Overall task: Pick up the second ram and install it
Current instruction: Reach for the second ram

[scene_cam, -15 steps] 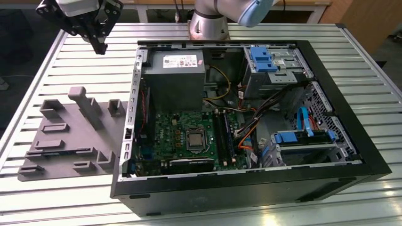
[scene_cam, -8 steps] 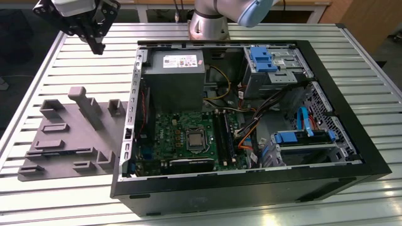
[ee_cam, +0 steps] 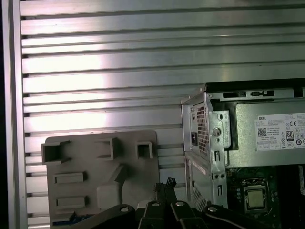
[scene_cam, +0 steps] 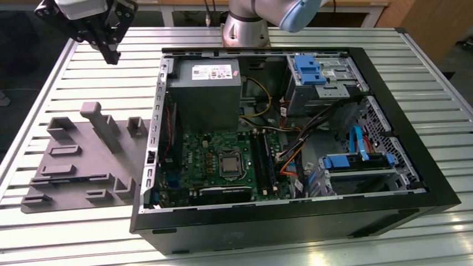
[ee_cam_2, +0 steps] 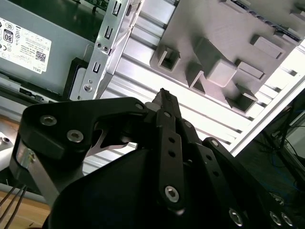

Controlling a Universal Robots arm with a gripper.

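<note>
While the black robot gripper hangs well apart from the grey moulded plastic tray, fingers pressed together on nothing, the thin blue-green circuit-board stick looks unpicked. Reaching stage I'd say, and any grab needs those jaws spread.

Slatted aluminium table, wooden furniture behind.

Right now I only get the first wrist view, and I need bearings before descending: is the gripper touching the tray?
Observer: No. In the exterior view the gripper hangs in the air, apart from the grey tray.
Operator: And the jaws?
Observer: In the second wrist view they are shut, with nothing between them.
Operator: Where are the board's slots?
Observer: In the exterior view, long dark slots run beside the processor socket, on the exterior view's right of it.
</note>
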